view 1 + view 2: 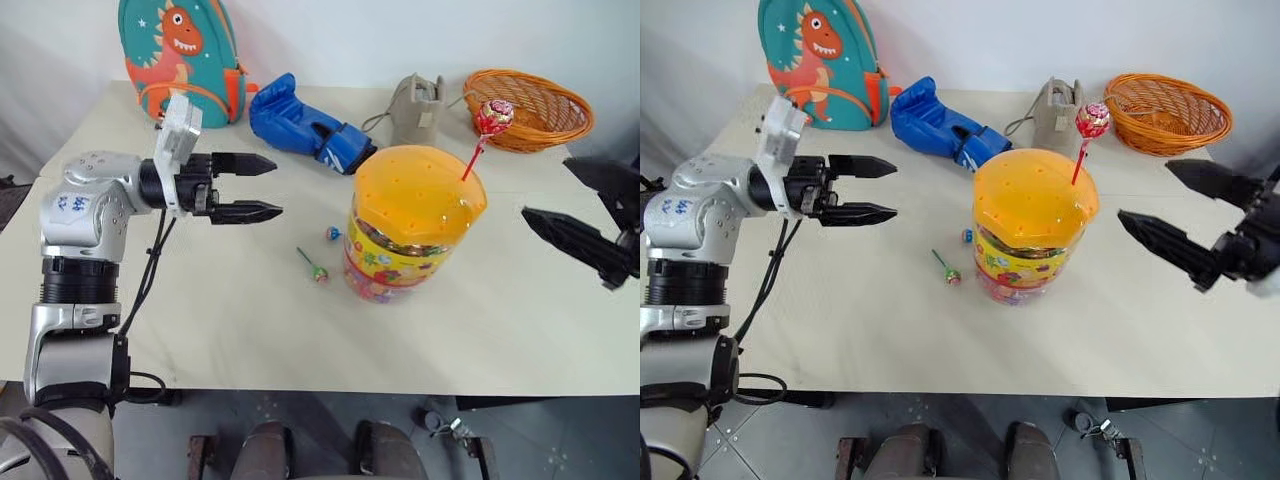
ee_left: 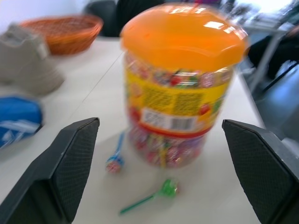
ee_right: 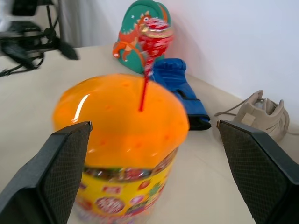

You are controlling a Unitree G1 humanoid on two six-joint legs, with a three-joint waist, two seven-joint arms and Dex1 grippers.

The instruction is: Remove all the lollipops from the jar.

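Jar [image 1: 405, 240]: clear tub, orange holed lid, red lollipop [image 1: 493, 116] upright; both fingers wide apart, empty.

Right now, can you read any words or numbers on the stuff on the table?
Jar label: print and a barcode, too blurred to read.
Left arm: small blue marks, too small to read.
Dinosaur backpack: a picture and stars, no words I can see.
Blue boxing glove: white marks, unreadable.
Red lollipop wrapper: too small to read.
So no text can be quoted.
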